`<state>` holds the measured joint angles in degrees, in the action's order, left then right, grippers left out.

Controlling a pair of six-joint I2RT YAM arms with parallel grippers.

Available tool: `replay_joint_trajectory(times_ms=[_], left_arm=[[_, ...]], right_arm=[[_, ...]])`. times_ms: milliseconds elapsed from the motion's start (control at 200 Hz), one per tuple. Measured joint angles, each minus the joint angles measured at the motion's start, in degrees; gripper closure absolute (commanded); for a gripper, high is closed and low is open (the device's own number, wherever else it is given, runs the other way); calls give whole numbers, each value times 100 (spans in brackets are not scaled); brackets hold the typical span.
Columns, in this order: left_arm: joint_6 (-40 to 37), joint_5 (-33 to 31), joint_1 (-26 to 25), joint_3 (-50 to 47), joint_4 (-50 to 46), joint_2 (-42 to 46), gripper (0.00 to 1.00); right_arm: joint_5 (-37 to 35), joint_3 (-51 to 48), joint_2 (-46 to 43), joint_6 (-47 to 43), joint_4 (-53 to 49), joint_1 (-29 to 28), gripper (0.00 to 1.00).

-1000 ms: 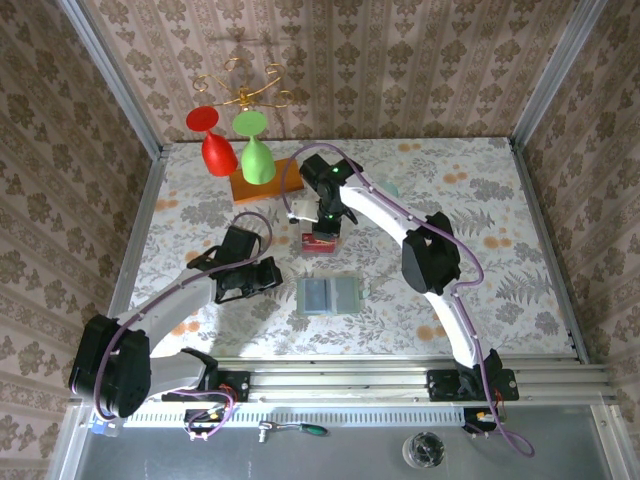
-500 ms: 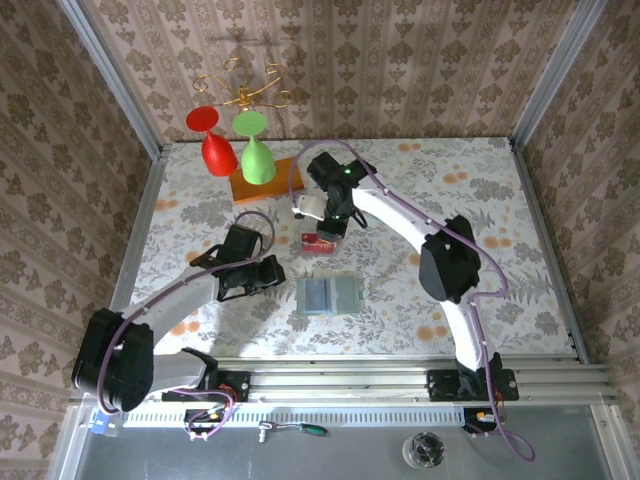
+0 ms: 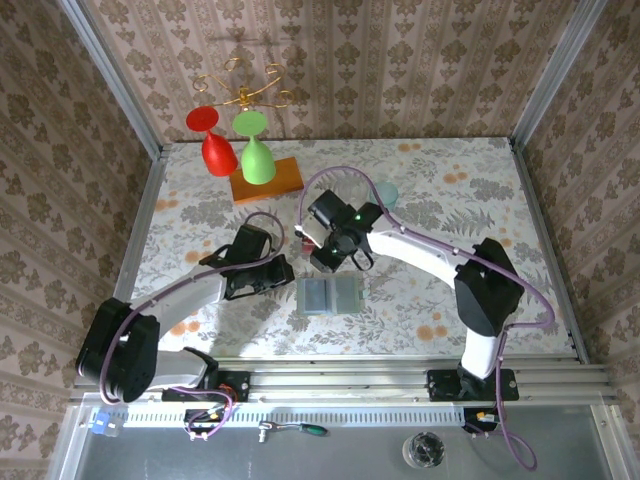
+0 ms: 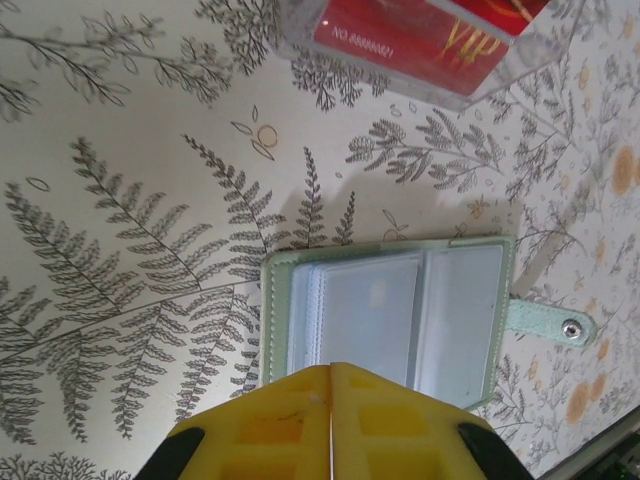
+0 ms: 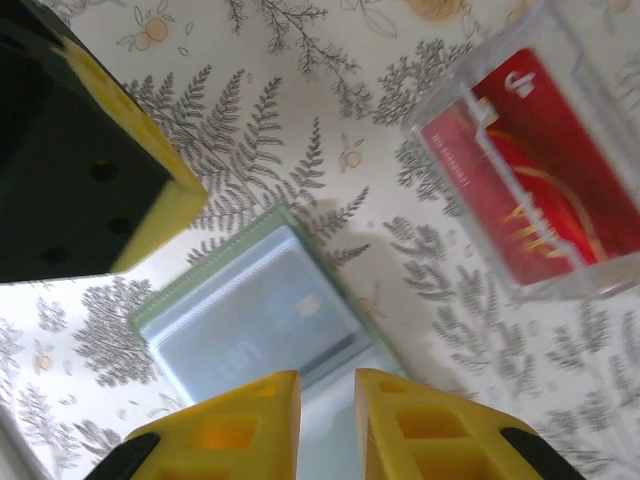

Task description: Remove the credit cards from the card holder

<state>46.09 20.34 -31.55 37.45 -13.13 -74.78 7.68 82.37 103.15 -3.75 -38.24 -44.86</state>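
Note:
The sage-green card holder point(image 3: 330, 295) lies open and flat on the table, its pale pockets up and its snap tab point(image 4: 550, 322) off to one side. A pale card with a chip shows through one pocket point(image 5: 262, 318). Red credit cards point(image 5: 530, 170) lie in a clear tray point(image 4: 420, 45) just beyond the card holder point(image 4: 395, 310). My left gripper point(image 4: 330, 372) is shut and empty at the holder's left edge. The right gripper point(image 5: 328, 400) hovers over the holder's far side, jaws a little apart with nothing between them.
A red glass point(image 3: 215, 150) and a green glass point(image 3: 257, 160) hang from a gold rack over an orange wooden board point(image 3: 268, 180) at the back. A pale teal cup point(image 3: 386, 192) stands back right. The left gripper's finger point(image 5: 100, 170) sits close to the right one.
My right arm has swung back from the red cards toward the card holder, its jaws a little wider. The left gripper has edged right, closer to the holder.

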Motion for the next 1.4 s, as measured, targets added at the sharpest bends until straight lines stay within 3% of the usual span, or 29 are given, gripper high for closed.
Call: replay_joint_trajectory(times_ms=[275,520,1100,1400], left_arm=[[85,-24,-214,-146,81,-39,91],[111,-20,-297,-188,101,-94,91],[170,-17,-442,-225,293,-599,92],[170,-20,-442,-225,291,-654,92]], right_arm=[[28,-1366,-787,1596,885,-179,72],[184,-1893,-839,2614,1355,-251,71],[197,-2310,-841,3812,1932,-417,72],[321,-2400,-833,4260,2280,-428,67]])
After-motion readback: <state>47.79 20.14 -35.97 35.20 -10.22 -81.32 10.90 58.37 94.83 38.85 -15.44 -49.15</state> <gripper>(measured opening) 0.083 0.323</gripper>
